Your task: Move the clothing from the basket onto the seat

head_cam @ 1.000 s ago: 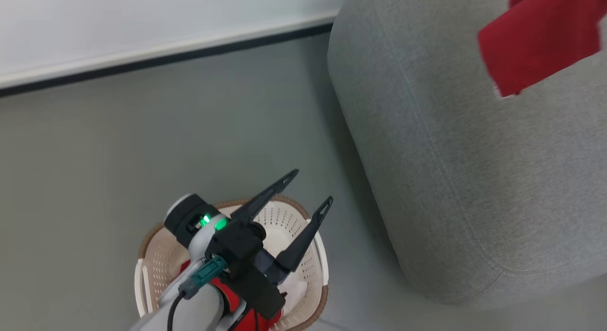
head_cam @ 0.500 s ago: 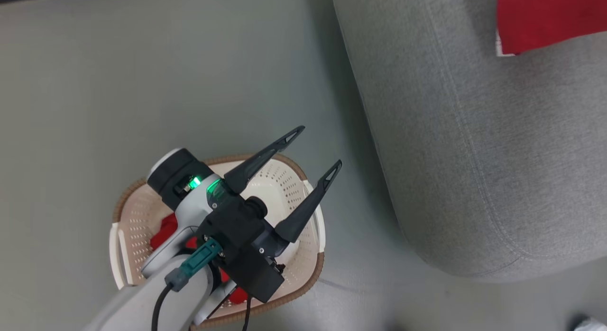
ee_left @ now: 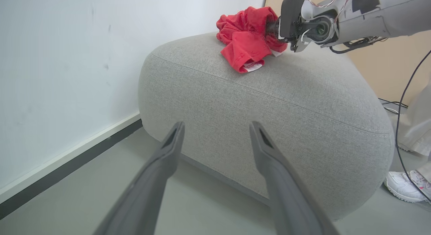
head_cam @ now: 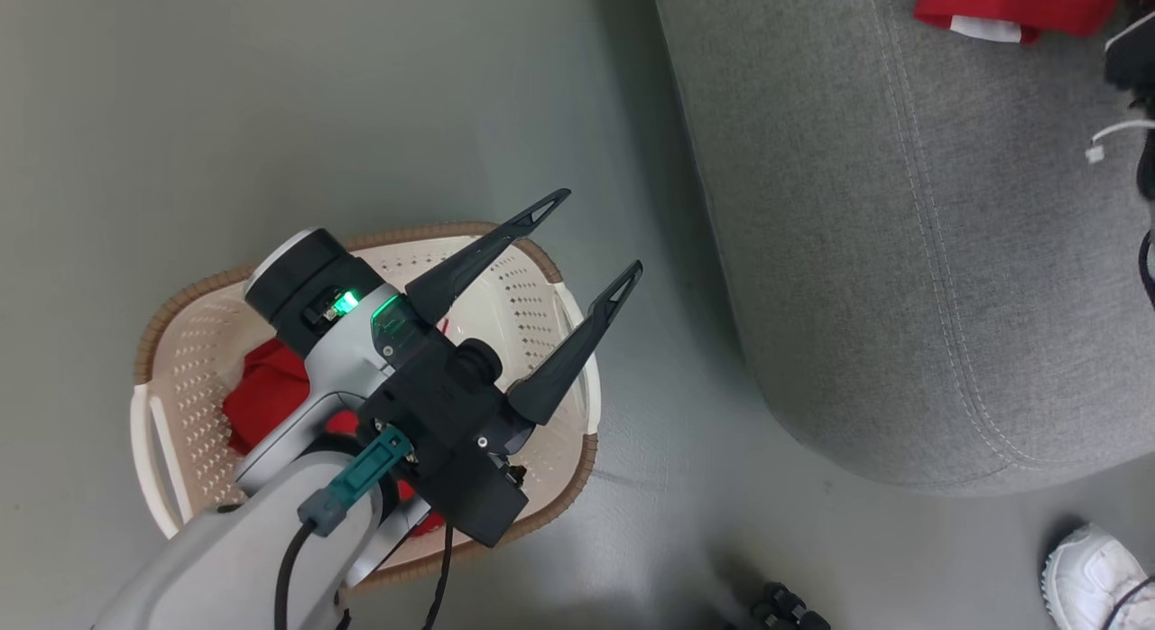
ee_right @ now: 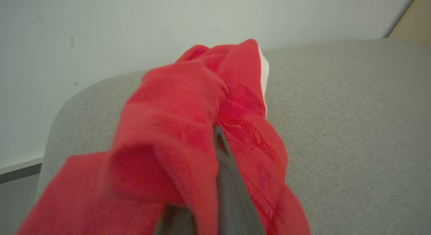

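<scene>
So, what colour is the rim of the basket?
The basket rim is brown with a woven look. The head view shows it best.

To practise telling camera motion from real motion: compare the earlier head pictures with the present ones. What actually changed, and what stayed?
Mainly the head camera tipped downward: the wall slid out of its view, while more of the basket and a white shoe came in. The clothing in the shut right gripper seems to have settled onto the seat, still gripped. Unchanged: the left gripper open above the basket, red clothing inside.
</scene>
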`<state>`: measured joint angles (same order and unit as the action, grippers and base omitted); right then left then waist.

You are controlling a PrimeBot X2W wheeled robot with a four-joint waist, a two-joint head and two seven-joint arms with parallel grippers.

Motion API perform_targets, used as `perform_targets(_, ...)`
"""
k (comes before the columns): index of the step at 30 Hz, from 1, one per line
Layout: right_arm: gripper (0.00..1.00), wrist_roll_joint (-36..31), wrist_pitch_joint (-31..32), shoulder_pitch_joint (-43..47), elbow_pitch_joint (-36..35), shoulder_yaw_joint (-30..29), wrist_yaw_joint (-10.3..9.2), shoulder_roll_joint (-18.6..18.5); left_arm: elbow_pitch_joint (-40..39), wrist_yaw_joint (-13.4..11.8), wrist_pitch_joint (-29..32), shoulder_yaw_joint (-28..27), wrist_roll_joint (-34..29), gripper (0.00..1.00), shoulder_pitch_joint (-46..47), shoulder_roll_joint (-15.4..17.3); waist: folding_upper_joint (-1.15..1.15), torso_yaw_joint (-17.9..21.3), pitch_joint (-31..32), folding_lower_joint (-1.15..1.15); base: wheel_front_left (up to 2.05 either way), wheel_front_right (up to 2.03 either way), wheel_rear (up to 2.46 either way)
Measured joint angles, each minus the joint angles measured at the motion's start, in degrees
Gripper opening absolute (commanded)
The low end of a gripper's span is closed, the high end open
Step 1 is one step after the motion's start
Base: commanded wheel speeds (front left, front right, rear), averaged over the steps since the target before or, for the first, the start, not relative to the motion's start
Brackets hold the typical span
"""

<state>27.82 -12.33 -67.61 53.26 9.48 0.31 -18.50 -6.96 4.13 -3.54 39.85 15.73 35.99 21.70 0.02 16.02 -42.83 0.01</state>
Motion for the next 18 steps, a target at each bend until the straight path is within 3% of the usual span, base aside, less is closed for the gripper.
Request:
perform_targets(2,0.00,0.00,-0.46,0.23,1.11,0.08,0.41,0.01,0.36,0.00,0.00,0.03,-0.38,1.00,0.00,0.12,0.00,0.52,-0.33,0.00,0.00,0.00,0.00)
perform_targets(3,0.07,0.00,-0.65,0.23,1.41,0.07,0.73,0.01,0.51,0.00,-0.01,0.03,-0.59,1.00,0.00,0.24,-0.01,0.77,-0.35,-0.01,0.00,0.00,0.00)
perform_targets(4,0.42,0.00,-0.90,0.24,1.60,0.07,1.11,0.01,0.64,0.01,-0.07,0.03,-0.78,1.00,0.00,0.32,-0.01,0.98,-0.29,-0.01,0.00,0.00,0.00)
perform_targets(5,0.95,0.00,-1.01,0.26,1.82,0.08,1.49,0.01,0.84,0.00,-0.14,0.02,-0.78,1.00,-0.01,0.31,-0.01,1.12,-0.14,-0.01,0.00,0.00,0.00)
perform_targets(6,1.00,-0.05,-1.22,0.40,2.02,0.37,2.02,-0.04,1.01,0.00,-0.35,0.00,-0.77,1.00,-0.03,0.29,-0.01,1.24,0.09,-0.01,0.00,0.00,0.00)
perform_targets(18,1.00,-3.04,-1.96,7.73,2.24,3.34,4.25,0.00,5.92,-0.16,-3.68,0.00,1.35,1.00,-2.61,-1.64,-0.01,2.12,4.96,-0.01,0.00,0.00,0.00)
